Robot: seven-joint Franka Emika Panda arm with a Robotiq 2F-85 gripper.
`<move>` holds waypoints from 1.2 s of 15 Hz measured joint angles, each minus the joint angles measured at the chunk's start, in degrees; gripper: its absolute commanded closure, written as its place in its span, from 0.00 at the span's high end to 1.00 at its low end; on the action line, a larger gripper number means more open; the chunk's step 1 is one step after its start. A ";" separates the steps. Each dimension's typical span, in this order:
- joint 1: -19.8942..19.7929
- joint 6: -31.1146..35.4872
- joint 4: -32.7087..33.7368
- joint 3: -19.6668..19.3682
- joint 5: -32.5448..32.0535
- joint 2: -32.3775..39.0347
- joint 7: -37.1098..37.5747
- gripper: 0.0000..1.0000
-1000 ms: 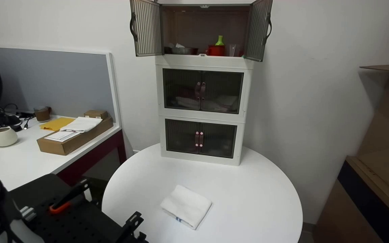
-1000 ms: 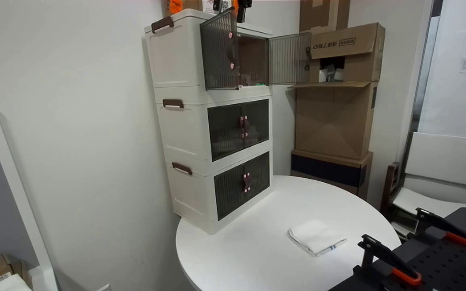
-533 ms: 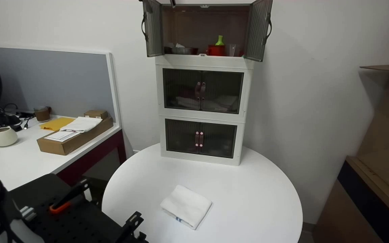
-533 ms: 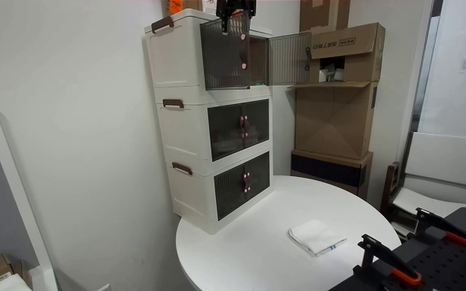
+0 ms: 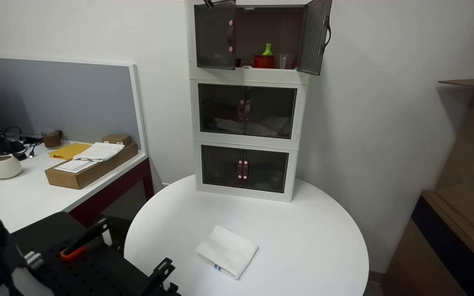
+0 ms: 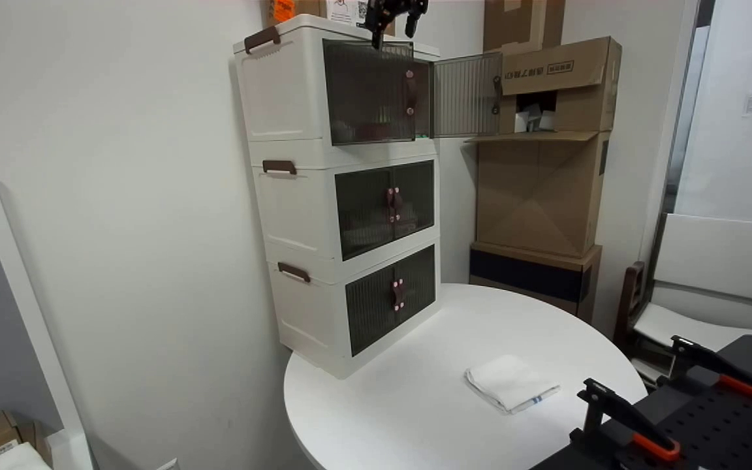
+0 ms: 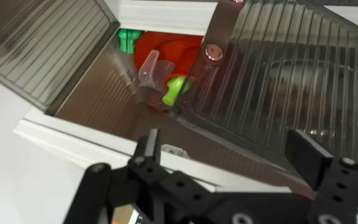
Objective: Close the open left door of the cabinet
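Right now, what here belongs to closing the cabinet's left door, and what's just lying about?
For the job:
left door, partly open
cabinet
tool, open

Lying about:
folded cloth on the round table
red cup in the cabinet
cream mug on the desk

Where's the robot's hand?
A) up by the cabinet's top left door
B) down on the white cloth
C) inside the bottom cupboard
A, because in an exterior view the hand is up by the left door of the cabinet, well above the white cloth.
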 measured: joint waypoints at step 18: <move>-3.61 10.77 -9.17 -12.74 -4.79 -7.23 6.11 1.00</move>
